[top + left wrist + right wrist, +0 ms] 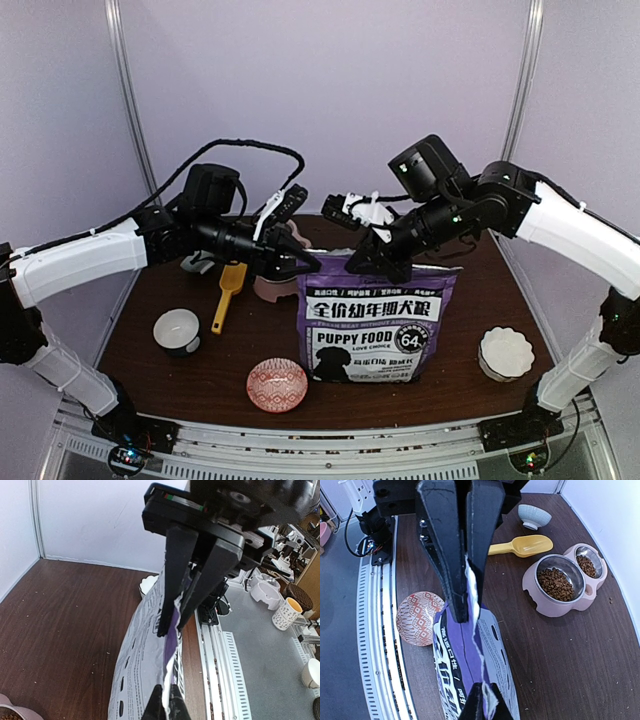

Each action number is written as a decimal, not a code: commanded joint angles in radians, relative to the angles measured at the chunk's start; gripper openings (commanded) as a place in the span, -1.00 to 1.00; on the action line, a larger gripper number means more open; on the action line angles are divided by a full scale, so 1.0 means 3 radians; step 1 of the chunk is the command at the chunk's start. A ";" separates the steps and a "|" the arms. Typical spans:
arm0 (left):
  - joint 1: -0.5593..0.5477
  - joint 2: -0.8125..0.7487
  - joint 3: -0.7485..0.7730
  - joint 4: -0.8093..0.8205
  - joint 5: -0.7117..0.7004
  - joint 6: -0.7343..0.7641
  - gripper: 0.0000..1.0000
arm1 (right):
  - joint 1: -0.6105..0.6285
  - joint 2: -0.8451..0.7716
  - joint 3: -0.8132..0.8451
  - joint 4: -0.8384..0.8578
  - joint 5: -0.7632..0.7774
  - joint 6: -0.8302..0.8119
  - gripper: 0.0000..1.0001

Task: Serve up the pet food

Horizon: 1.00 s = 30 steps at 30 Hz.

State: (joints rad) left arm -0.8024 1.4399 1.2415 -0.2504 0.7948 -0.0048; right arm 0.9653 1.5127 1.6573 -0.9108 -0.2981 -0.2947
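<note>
Now both hands are at the top of the bag. The left hand [305, 264] is shut tight on the top edge, near its left end. The bag [375, 335] stands up in the middle of the table [135, 350], close to the near edge, and its top looks torn. The right hand [362, 262] is starting to open on the same edge, just beside the left one. I think this is the step of pressing the bag's mouth shut. Next the right hand would need to pinch along the edge to the right while the left holds still, so the bag does not fall over or rip more.

Near the left edge sits a small bowl [177, 330]. Beside it lies a yellow scoop [228, 292]. Behind the bag, toward the far edge, is a pink feeder [555, 607] with 2 cups, and both have brown pet food [555, 583] in them. A red dish [277, 383] sits at the near edge. A white bowl [505, 352] sits near the right edge. The scoop and feeder are close to the left hand, so a wide swing could knock them.
</note>
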 commanded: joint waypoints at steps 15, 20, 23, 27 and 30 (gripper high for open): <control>0.0041 -0.0070 -0.0007 0.0052 0.0060 0.0036 -1.00 | -0.0052 -0.0251 -0.0120 -0.0298 0.0462 -0.0025 -0.75; 0.0041 -0.0071 -0.0011 0.0054 0.0052 0.0036 -1.00 | -0.0053 -0.0254 -0.0133 -0.0285 0.0466 -0.0035 -1.00; 0.0041 -0.0076 -0.0012 0.0052 0.0050 0.0036 -1.00 | -0.0053 -0.0294 -0.0171 -0.0255 0.0509 -0.0033 -1.00; 0.0047 -0.0078 -0.0012 0.0048 0.0050 0.0036 -1.00 | -0.0052 -0.0348 -0.0204 -0.0252 0.0586 -0.0010 -1.00; 0.0047 -0.0076 -0.0012 0.0047 0.0050 0.0036 -1.00 | -0.0050 -0.0394 -0.0258 -0.0260 0.0661 0.0019 -0.85</control>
State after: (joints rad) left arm -0.7975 1.4399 1.2411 -0.2527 0.7887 -0.0048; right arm 0.9627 1.4387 1.6070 -0.9543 -0.2039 -0.3058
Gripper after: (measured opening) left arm 0.021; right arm 0.040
